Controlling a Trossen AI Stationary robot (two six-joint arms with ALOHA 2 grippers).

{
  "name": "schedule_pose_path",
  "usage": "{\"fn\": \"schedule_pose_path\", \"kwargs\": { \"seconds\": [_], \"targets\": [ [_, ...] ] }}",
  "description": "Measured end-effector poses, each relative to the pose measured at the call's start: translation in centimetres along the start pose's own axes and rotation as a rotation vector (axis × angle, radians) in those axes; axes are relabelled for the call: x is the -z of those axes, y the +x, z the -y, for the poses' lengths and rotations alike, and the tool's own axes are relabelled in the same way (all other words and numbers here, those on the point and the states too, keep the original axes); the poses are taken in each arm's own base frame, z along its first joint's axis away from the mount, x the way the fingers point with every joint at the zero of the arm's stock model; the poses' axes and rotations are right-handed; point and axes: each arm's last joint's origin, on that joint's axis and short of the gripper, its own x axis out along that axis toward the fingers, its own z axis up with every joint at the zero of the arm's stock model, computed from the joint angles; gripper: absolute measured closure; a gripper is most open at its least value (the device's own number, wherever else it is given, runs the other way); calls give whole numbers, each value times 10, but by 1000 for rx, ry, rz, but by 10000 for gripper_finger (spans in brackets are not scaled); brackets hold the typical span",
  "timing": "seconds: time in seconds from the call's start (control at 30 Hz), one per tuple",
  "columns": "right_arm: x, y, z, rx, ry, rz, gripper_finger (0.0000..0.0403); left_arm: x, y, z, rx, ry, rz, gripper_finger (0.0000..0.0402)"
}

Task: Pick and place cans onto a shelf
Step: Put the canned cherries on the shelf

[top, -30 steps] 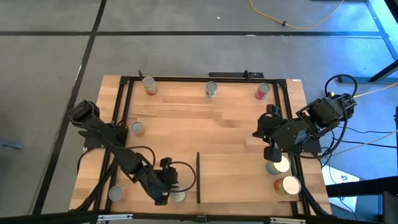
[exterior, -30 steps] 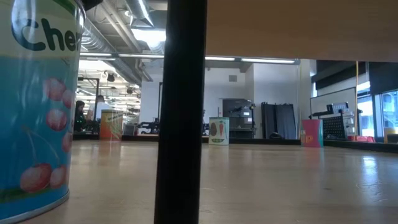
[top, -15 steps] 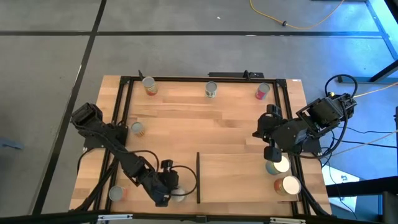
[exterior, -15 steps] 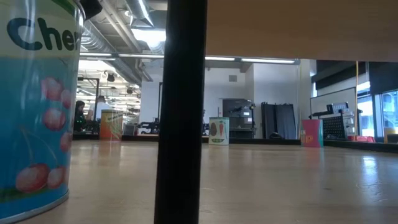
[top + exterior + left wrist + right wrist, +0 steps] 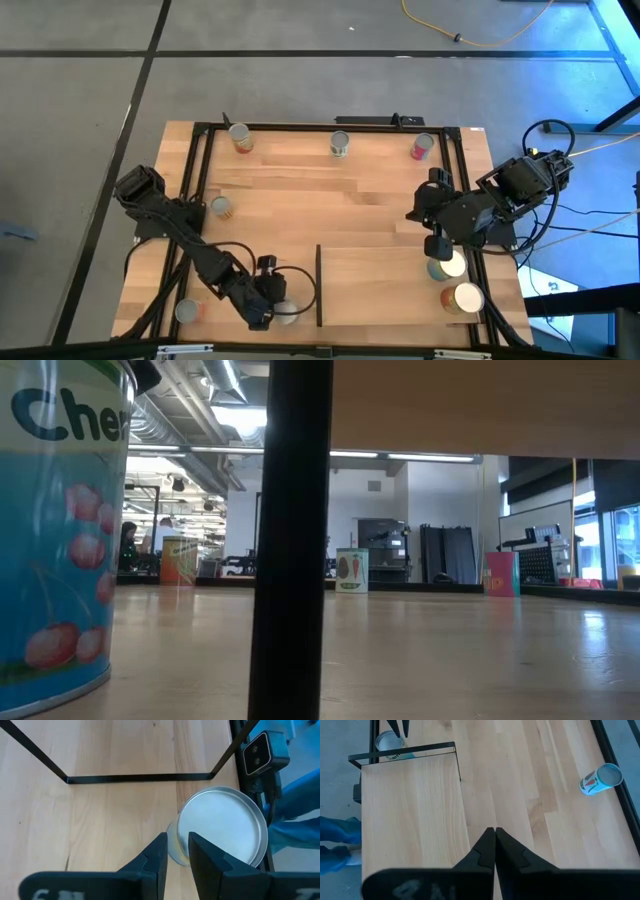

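A blue cherry-label can [image 5: 288, 314] with a silver lid [image 5: 220, 827] stands upright on the table near the front edge, just left of the shelf's black strip [image 5: 318, 285]. My left gripper [image 5: 176, 847] is at this can, open by a narrow gap, its fingers on either side of the can's rim. My right gripper [image 5: 433, 247] hangs shut and holding nothing above the shelf's [image 5: 385, 285] right end. Two cans [image 5: 447, 265] [image 5: 462, 297] stand there on the shelf. My left gripper has the can's rim [image 5: 179, 837] in the gap between its fingers, on the side nearest the arm. One finger [image 5: 202, 857] lies over the lid's edge, the other [image 5: 156, 857] outside the wall. It comes slanting down from the table's left. Whether the fingers touch the rim I cannot tell.
Three cans stand along the far edge [image 5: 240, 137] [image 5: 340, 144] [image 5: 422, 147], one near the left rail [image 5: 221, 206] and one at the near left corner [image 5: 186, 311]. A black frame [image 5: 200, 200] rims the table. The table's middle is bare wood.
My left gripper has sunk a little and closed in on the cherry can. In the low view the can's label has shifted slightly, and a dark fingertip now shows at its top.
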Motion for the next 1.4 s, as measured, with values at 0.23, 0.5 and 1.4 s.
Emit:
{"fn": "schedule_pose_path", "kwargs": {
  "seconds": [0.23, 0.5, 1.4],
  "targets": [
    [0, 0, 0, 0, 0, 0, 397, -1, 0, -1, -3, -3, -1, 331],
    [0, 0, 0, 0, 0, 0, 397, -3, 2, -4, 5, -30, -11, 331],
    [0, 0, 0, -8, -4, -5, 397, -7, 25, -4, 81, -77, -25, 335]
  ]
}}
